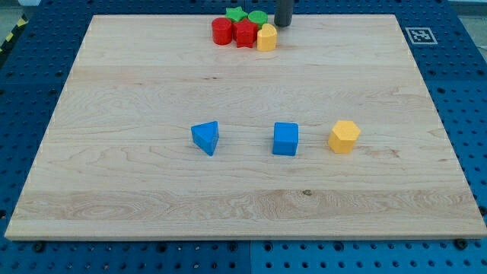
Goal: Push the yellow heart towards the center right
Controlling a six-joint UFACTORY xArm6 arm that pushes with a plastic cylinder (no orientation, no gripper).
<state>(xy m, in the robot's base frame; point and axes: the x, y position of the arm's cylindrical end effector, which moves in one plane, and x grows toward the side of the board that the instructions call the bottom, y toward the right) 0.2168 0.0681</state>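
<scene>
The yellow heart (266, 37) sits at the view's top centre, at the right end of a tight cluster of blocks. It touches a red star (245, 33) on its left. My tip (283, 26) stands just up and to the right of the heart, at the board's top edge, close to it; I cannot tell whether they touch. The rod's upper part runs out of the view's top.
In the cluster are a red cylinder (221, 31), a green star (237, 14) and a green cylinder (257, 17). Lower down lie a blue triangle (205, 138), a blue cube (286, 139) and a yellow hexagon (344, 136). The wooden board (114, 190) lies on blue pegboard.
</scene>
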